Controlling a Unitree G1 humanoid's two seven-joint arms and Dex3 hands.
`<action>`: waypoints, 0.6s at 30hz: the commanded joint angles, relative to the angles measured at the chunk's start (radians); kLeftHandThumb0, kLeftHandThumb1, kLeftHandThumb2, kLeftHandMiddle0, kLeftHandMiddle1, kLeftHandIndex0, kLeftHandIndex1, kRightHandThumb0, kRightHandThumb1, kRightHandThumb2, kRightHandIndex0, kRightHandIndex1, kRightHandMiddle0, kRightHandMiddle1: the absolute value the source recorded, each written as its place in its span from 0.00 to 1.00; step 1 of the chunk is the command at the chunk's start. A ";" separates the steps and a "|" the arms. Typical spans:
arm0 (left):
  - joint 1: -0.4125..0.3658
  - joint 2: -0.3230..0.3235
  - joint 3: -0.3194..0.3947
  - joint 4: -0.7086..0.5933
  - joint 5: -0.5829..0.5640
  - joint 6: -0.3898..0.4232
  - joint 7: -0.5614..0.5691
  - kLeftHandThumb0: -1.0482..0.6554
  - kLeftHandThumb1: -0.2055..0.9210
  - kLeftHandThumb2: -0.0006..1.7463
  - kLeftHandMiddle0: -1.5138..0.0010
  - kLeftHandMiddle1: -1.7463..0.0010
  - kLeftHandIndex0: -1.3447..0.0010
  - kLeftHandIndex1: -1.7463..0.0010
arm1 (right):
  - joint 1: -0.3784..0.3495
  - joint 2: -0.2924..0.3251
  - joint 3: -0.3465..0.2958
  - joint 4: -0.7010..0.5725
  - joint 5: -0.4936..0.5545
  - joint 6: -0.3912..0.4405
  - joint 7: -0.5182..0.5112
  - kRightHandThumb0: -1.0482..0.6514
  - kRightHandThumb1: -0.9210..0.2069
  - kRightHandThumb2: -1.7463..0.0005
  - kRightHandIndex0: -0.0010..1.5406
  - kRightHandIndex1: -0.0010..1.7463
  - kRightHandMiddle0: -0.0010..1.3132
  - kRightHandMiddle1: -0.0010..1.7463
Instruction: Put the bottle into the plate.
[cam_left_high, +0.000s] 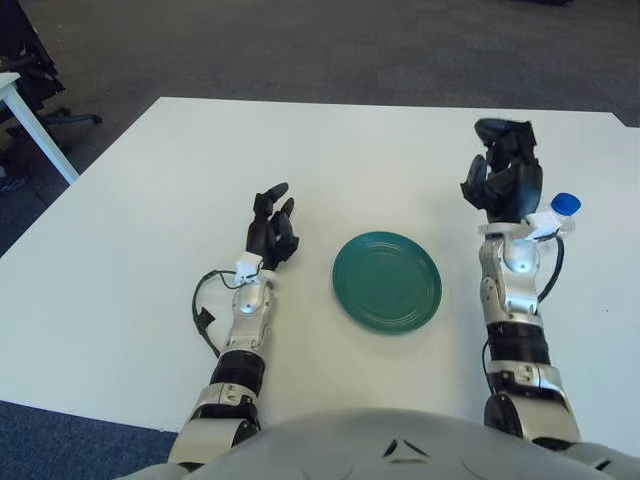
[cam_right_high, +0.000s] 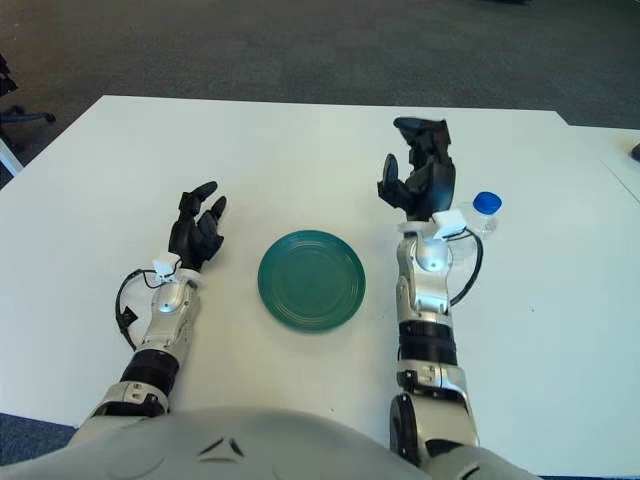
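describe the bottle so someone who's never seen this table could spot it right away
On the white table, look right of the green plate, past the raised right hand. The bottle sits just beyond that wrist, mostly hidden by it. It is a clear plastic bottle with a blue cap, the only see-through thing there.
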 joint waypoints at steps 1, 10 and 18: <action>0.061 -0.006 0.009 0.076 -0.012 0.022 -0.001 0.17 1.00 0.49 0.66 0.99 0.98 0.43 | -0.014 -0.041 -0.017 -0.058 0.008 0.023 0.012 0.29 0.27 0.48 0.21 0.42 0.22 0.73; 0.058 -0.004 0.016 0.083 -0.020 0.032 -0.015 0.16 1.00 0.47 0.66 0.99 0.96 0.43 | -0.038 -0.101 -0.061 -0.106 0.022 0.083 0.013 0.25 0.18 0.56 0.18 0.42 0.15 0.71; 0.052 -0.007 0.024 0.091 -0.019 0.026 -0.014 0.16 1.00 0.47 0.65 0.99 0.95 0.43 | -0.051 -0.140 -0.131 -0.068 0.053 0.047 0.008 0.26 0.19 0.56 0.20 0.43 0.15 0.71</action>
